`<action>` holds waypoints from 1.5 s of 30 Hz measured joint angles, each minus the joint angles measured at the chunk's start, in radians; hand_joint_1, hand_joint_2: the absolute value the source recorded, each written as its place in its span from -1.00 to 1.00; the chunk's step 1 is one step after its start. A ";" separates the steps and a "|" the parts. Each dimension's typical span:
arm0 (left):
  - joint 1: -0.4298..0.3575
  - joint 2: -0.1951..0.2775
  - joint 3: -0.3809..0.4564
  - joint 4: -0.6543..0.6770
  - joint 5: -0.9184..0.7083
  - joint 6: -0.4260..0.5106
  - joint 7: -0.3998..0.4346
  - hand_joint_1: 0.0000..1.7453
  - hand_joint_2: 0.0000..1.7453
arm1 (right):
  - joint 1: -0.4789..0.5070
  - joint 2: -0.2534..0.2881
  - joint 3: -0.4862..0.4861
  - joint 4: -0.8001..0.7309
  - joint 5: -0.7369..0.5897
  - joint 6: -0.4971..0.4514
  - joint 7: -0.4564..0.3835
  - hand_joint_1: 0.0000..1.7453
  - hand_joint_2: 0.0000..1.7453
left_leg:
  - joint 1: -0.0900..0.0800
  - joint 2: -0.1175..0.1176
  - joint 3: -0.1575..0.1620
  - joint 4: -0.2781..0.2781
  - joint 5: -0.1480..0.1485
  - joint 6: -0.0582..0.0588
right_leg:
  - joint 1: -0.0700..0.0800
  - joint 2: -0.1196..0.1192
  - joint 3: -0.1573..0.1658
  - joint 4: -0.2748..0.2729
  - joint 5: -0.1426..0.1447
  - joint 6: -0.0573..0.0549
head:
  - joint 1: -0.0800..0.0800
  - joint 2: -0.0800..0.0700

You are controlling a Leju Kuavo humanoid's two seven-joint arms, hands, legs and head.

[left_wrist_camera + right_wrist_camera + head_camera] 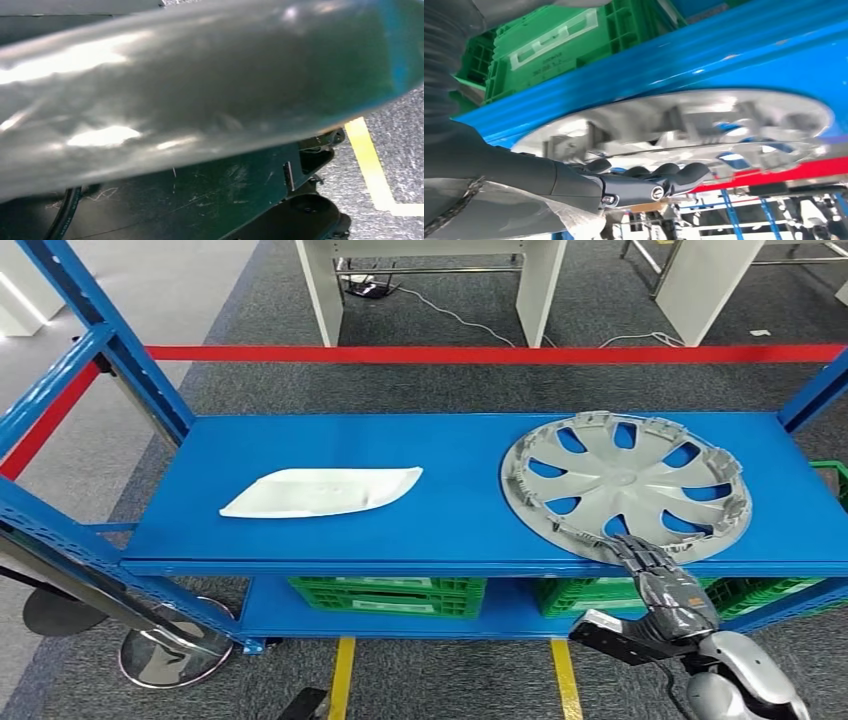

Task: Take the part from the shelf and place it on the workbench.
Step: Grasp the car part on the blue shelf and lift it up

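The task is barely begun. The round silver plastic wheel cover (pixel 626 485) lies flat on the blue metal shelf (pixel 440 455), at the right of the head view. The right hand (pixel 668 590) reaches its near rim, fingers (pixel 664 175) stretched out over the edge; whether it grips, I cannot tell. Lifting and carrying to the workbench remain.

No legible text on anything
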 joint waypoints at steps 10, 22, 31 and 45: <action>0.001 -0.003 0.002 0.000 -0.006 -0.002 -0.005 -1.00 -1.00 | 0.095 0.000 -0.069 -0.236 -0.079 -0.041 -0.042 -1.00 -1.00 | -0.001 -0.001 -0.107 0.265 -0.109 -0.014 | 0.006 -0.001 0.007 0.001 -0.002 -0.038 | -0.011 0.000; 0.005 -0.009 0.007 0.000 -0.020 -0.001 0.005 -1.00 -1.00 | 0.161 0.002 -0.146 -0.435 -0.172 -0.030 -0.047 -1.00 -0.50 | -0.004 0.000 0.005 -0.004 -0.005 0.033 | 0.010 -0.001 -0.097 0.209 -0.116 0.002 | -0.005 0.000; 0.004 -0.007 0.006 0.000 -0.054 -0.010 -0.006 -1.00 -1.00 | 0.086 -0.004 -0.157 -0.386 -0.173 0.068 -0.031 -1.00 1.00 | -0.013 0.000 -0.003 0.007 -0.007 0.013 | 0.010 0.001 -0.001 0.003 -0.003 -0.011 | -0.007 0.000; -0.002 0.000 -0.016 0.000 -0.110 -0.025 0.017 -1.00 -1.00 | -0.169 -0.025 -0.141 0.051 -0.120 0.136 0.003 -1.00 1.00 | -0.011 -0.003 -0.024 0.042 0.015 0.000 | 0.003 0.001 0.001 0.000 0.004 -0.036 | -0.018 0.000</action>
